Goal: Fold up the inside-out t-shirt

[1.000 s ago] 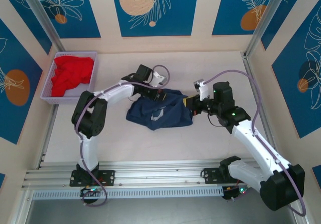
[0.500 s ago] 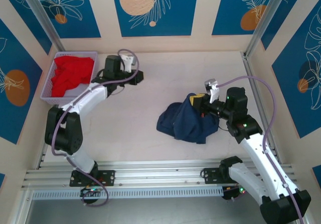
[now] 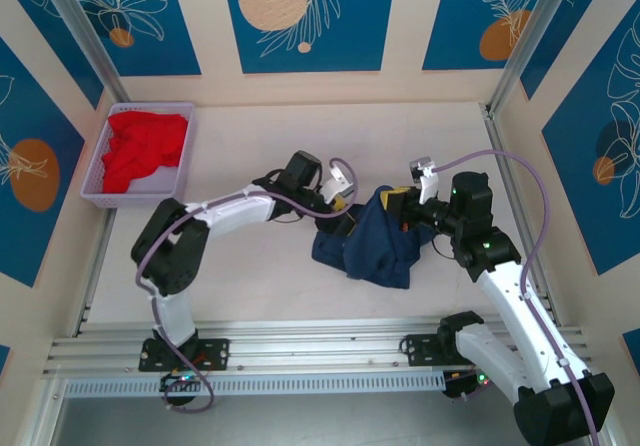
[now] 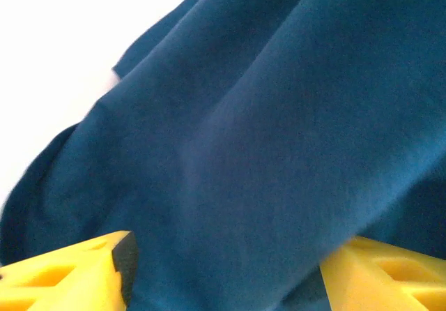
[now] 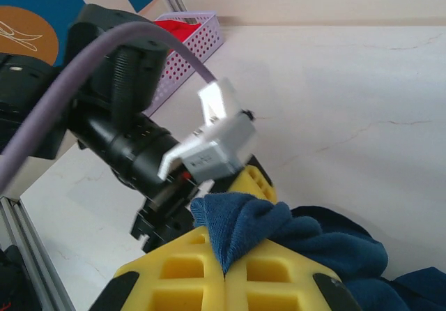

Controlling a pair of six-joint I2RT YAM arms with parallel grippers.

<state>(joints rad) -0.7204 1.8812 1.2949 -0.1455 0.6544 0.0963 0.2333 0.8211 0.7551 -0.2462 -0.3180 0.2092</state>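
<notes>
A basket (image 3: 186, 156) of red cloth (image 3: 140, 148) sits in the desk's (image 3: 250, 266) far left corner. The left gripper (image 3: 347, 214), jaws spread wide, meets the t-shirt (image 3: 375, 251), a crumpled heap right of centre that runs near-left to far-right. I cannot tell which way its collar points. The right gripper (image 3: 393, 202) pinches its raised far end.
</notes>
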